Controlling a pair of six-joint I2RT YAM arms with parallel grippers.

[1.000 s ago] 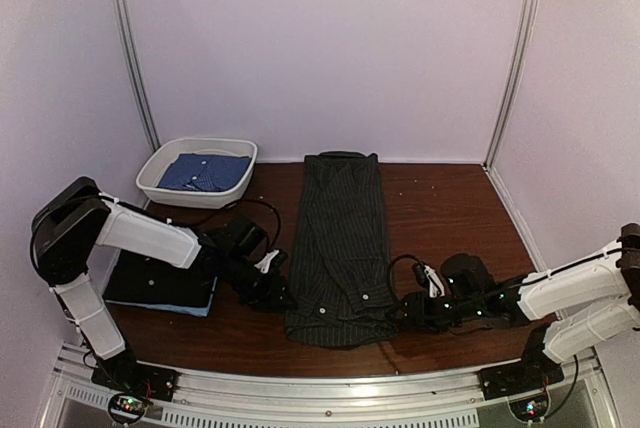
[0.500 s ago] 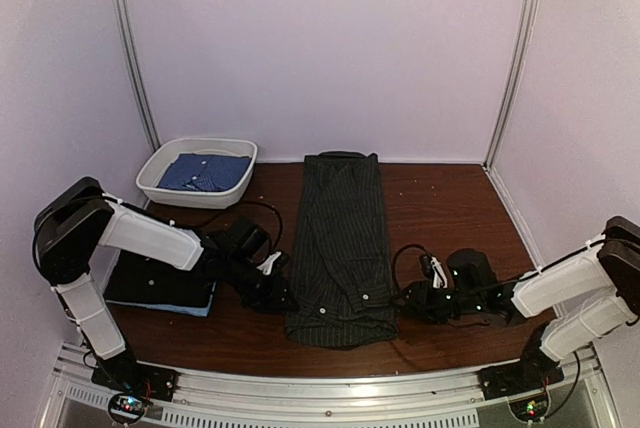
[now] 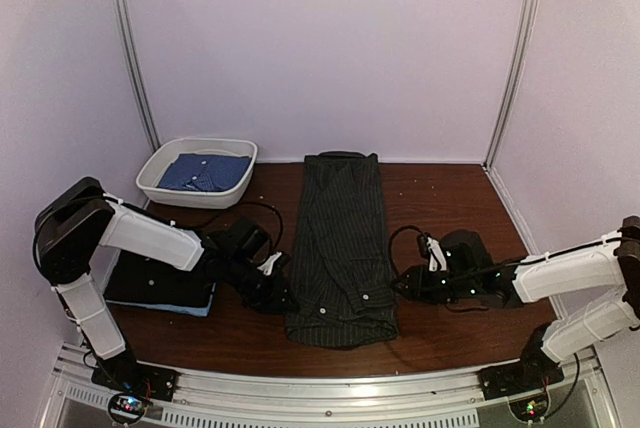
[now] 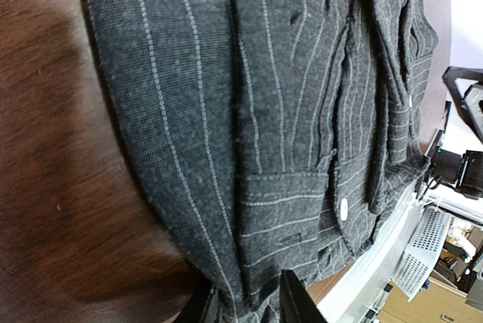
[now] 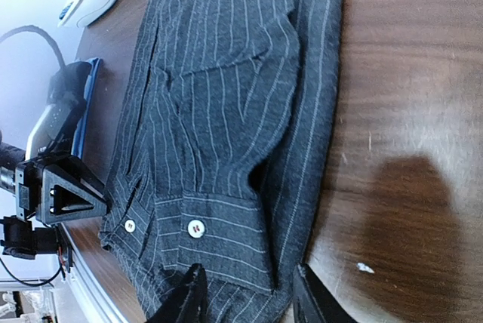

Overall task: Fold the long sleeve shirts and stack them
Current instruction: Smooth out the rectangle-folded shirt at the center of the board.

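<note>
The brown table (image 3: 455, 213) is left bare across the right of the overhead frame and in a narrower band at centre left, up to the walls. Down the centre a charcoal pinstriped shirt (image 3: 340, 233) is laid as a long folded strip; its lower layers are hidden. At middle left a folded black shirt (image 3: 150, 286) is partly covered by the left arm (image 3: 150, 236), and of the light blue shirt (image 3: 198, 308) beneath it only a thin edge is shown. A folded blue shirt (image 3: 205, 171) is held in the white tub (image 3: 150, 183) at upper left. The left gripper (image 4: 245, 304) is cut off at the frame's bottom edge, the strip's near left edge lying between its fingers. The right gripper (image 5: 249, 300) is likewise cropped (only fingertips are seen), moving just above the table at the strip's right edge, by the cuff. Whether either pinches the cloth cannot be told.
</note>
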